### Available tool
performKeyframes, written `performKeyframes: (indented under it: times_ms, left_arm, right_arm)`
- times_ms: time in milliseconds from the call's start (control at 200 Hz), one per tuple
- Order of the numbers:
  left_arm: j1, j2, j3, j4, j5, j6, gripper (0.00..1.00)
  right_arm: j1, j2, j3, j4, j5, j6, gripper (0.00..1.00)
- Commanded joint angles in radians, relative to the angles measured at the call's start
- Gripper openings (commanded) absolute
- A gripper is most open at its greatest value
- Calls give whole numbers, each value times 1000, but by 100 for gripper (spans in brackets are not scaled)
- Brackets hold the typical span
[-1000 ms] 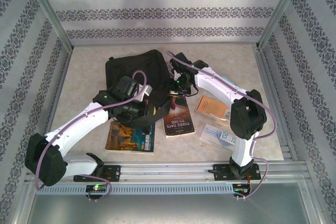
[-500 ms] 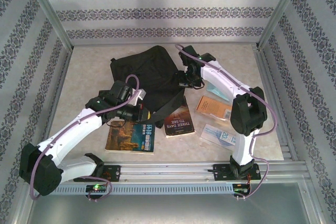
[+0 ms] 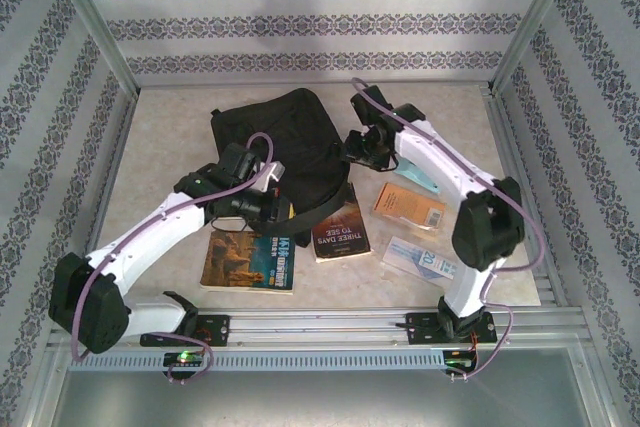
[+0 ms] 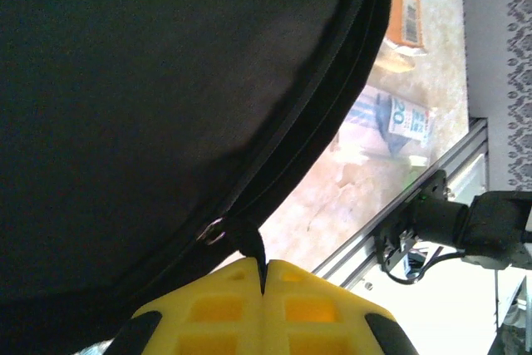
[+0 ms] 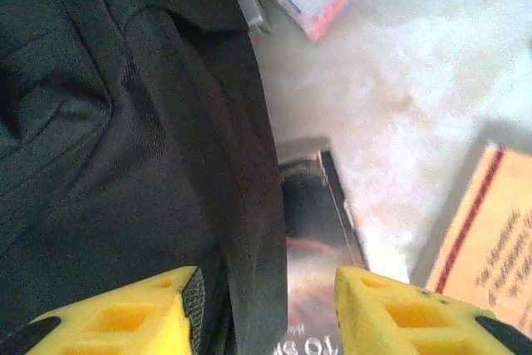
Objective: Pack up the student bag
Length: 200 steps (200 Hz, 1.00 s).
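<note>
While the left gripper is clamping its yellow jaws tight together on the black zip pull, low in the left-wrist view, the student bag is partly lifted in the upper middle of the overhead view, its lower edge raised over the dark book. The right gripper is hovering at the bag's right edge with its jaws apart, grasping nothing. In the right-wrist view they are straddling the bag's thick seam.

The step in hand, by my reading, is working the zip to open the bag for packing. To do it well, the left arm should be drawing the pull along the curve of the zip track, not away from the fabric, or the soft bag is likely to be dragging after it. The right gripper should be pinching that seam close to the track, giving steady counter-tension. Pulling slowly is advisable, since loose cloth may be bunching into the slider and the illustrated book just below the bag could be shifting.
</note>
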<state>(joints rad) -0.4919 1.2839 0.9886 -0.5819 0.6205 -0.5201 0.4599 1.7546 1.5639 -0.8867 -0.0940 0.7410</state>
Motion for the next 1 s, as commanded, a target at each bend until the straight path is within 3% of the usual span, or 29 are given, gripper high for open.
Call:
performKeyframes:
  times_ms: [0,120,220,390,615,739,919,994]
  left_arm:
    - [-17,23,73,64,31,-16,0]
    - [-37,40,89,113,45,-51,0]
    - [-48,52,91,144,59,-80,0]
    - [-60,52,91,161,58,-95,0]
    - [-65,36,73,186,54,-119,0]
    - [-65,14,57,178,42,-120,0]
    - [-61,-9,28,149,12,-108,0]
    - [-56,-21,15,130,2,-100,0]
  right_arm:
    - [-2,-128,-88,-31,5,187,39]
    - [17,-252,-225,47,-47,286,34]
    - [60,-298,-298,131,-107,361,38]
    - [136,-253,-276,179,-160,419,47]
    - [196,-186,-245,220,-161,455,45]
    - [213,-155,-252,218,-159,469,37]
    - [221,-143,-261,192,-127,463,11]
    - [221,-147,-263,176,-94,449,6]
